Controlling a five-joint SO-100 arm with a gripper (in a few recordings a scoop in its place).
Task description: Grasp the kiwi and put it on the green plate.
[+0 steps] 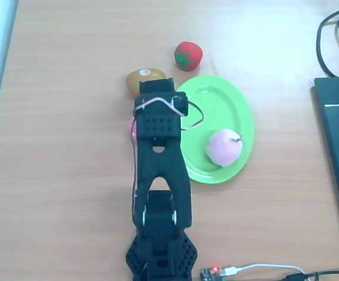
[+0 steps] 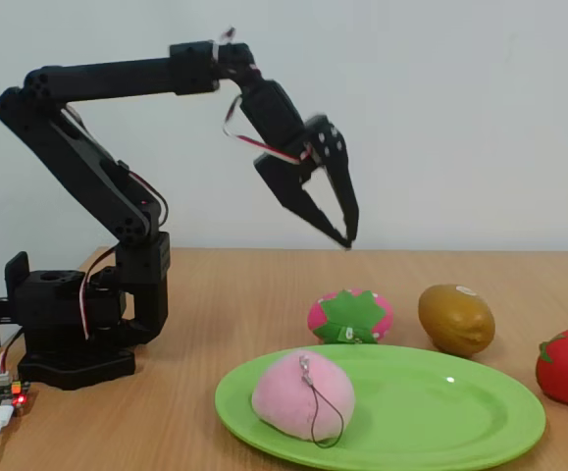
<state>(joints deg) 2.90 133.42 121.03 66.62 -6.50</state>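
Kiwi (image 2: 456, 319) on table, below raised end effector (image 2: 345, 238), untouched

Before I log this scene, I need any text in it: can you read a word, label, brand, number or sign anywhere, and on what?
None: no readable text in either view.
Brown-golden oval toy kiwi: no label.
Glossy lime-green oval plastic plate: unmarked.
Black robot arm: no visible brand.
Small circuit board with a red light: any print is too small to read.
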